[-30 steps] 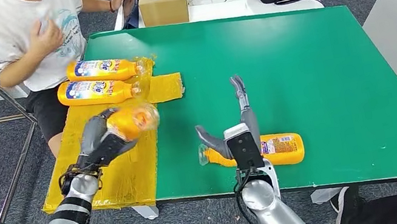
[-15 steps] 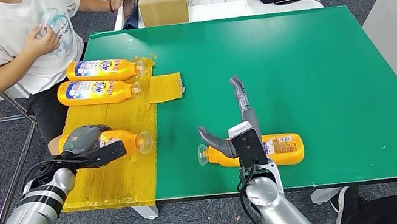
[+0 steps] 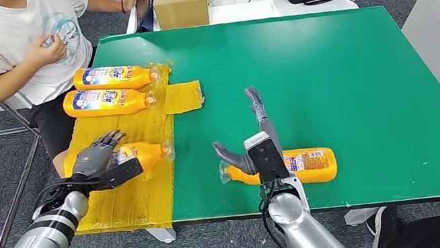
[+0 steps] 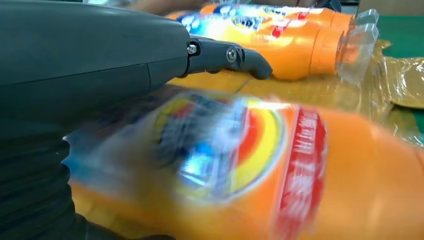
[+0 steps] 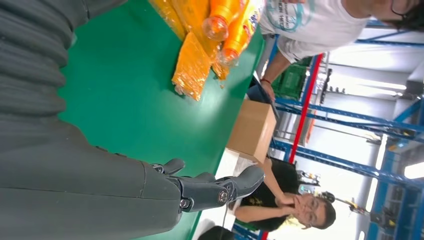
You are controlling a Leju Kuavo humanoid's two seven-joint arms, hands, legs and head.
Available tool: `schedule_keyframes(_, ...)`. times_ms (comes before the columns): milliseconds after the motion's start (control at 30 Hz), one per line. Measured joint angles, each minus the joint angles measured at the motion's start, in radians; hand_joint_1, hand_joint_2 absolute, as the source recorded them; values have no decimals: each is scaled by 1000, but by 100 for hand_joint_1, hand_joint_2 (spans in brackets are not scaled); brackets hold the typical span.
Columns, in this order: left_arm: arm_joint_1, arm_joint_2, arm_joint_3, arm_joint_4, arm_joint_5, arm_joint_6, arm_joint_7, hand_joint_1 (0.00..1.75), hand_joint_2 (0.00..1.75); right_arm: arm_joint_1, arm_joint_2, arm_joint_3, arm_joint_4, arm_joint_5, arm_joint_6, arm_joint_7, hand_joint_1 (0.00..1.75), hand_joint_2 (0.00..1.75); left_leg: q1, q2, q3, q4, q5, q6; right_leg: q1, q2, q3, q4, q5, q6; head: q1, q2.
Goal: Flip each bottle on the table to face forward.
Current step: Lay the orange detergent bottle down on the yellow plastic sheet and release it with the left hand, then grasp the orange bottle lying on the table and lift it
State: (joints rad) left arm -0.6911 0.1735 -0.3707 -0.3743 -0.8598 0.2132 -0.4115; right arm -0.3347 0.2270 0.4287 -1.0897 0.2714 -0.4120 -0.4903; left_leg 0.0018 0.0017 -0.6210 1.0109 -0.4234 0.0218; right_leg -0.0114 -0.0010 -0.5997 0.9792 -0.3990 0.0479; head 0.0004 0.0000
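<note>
The left hand (image 3: 95, 158) lays a bottle (image 3: 141, 155) on the yellow mat (image 3: 141, 196), fingers spread over it. Next it must move away.

Open green table (image 3: 344, 68) lies clear rightward; two bottles (image 3: 105, 100) and a person (image 3: 18, 43) crowd the left.

'Tide' legible — bottle (image 3: 141, 155) labels (image 4: 235, 145) colourful but otherwise blurred; back label (image 3: 306, 161) print and shirt (image 3: 17, 37) graphic too small to read.
</note>
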Motion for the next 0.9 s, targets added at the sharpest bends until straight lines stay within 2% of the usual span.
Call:
schedule_keyframes(567,51,-16,86,0,44,85,-103,0,175,-44,0,4,109,31,37,29,0,175,0,0,0,0,0,0,0,0,0,0,0,0,0,0)
schedule_keyframes(700,63,-20,107,-10,89,91,-142,0,175,-46,0,4,121,46,35,37,0,0,0,0,0,0,0,0,0,0,0,0,0,0,0,0)
schedule_keyframes(833,117,-38,188,-73,229,92,-247,0,175,-43,-4,13,130,138,-12,86,0,0,0,0,0,0,0,0,0,0,-1,0,0,0,0,0)
schedule_keyframes(900,161,-54,238,-130,273,88,-276,0,175,-33,-11,20,132,203,-44,121,0,87,0,0,0,0,0,0,0,0,-1,-1,0,0,0,0)
